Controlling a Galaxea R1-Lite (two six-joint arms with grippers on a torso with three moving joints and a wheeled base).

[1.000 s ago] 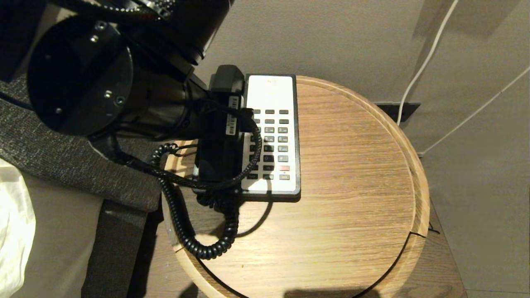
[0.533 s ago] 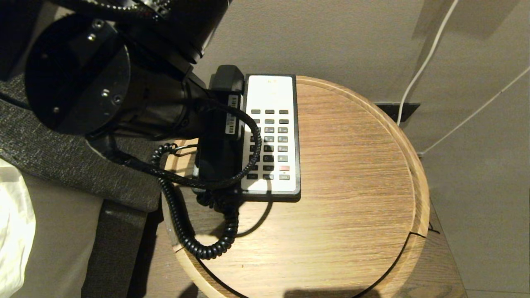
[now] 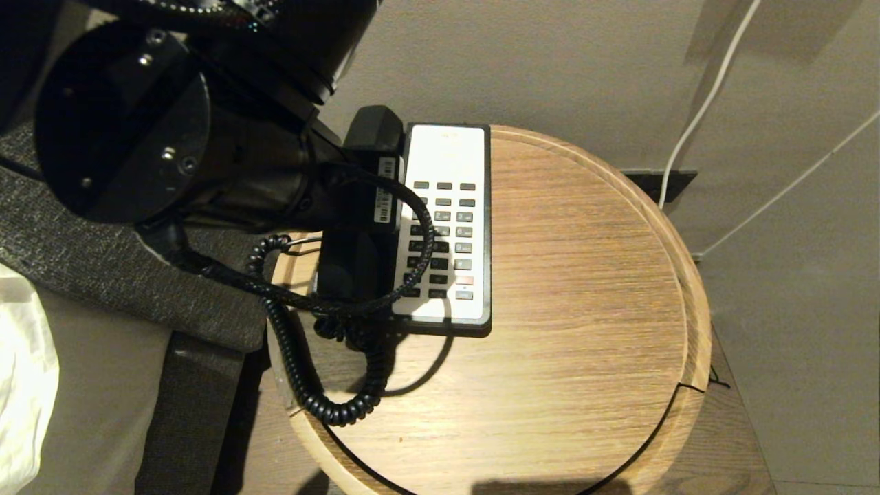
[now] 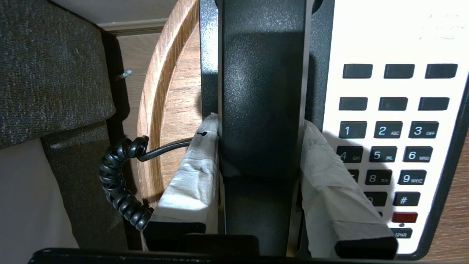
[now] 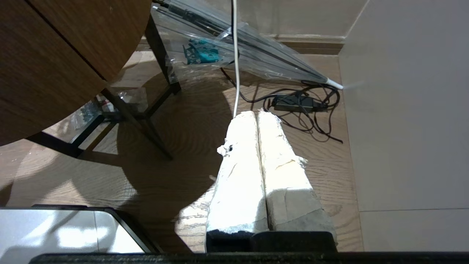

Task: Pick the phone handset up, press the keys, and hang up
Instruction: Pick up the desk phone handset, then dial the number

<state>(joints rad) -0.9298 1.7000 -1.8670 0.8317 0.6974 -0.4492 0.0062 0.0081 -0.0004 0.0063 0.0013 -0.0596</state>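
The phone handset point(image 4: 263, 110) lies along the left side of the desk telephone base point(image 3: 447, 158), which stands on the round wooden side table point(image 3: 584, 309), toward its rear left edge. In the head view only the far end of the handset point(image 3: 375, 127) and part of its near end are exposed; the black left arm covers the middle.

Left gripper point(image 4: 259, 124): positioned over the handset's mid-section, one finger on each long side. In the left wrist view both white-wrapped fingers point(image 4: 194, 172) bear against the handset's flanks with no gap visible, so the jaws are clamped on the handset. The outer finger sits between the handset and the table's raised rim; the inner finger lies over the left edge of the keypad point(image 4: 395, 135), covering part of the 4 and 7 keys.

Coiled cord point(image 3: 309, 385): runs from the near end of the handset, loops over the table's left front edge and back toward the arm. A separate braided robot cable point(image 3: 419, 247) arcs across the keypad's left columns.

Right gripper point(image 5: 258, 117): away from the table, above wooden flooring, its two white-wrapped fingers pressed together with nothing between them. Below it lie a clear folded umbrella point(image 5: 249, 51) and a power adapter point(image 5: 296, 103) with tangled leads
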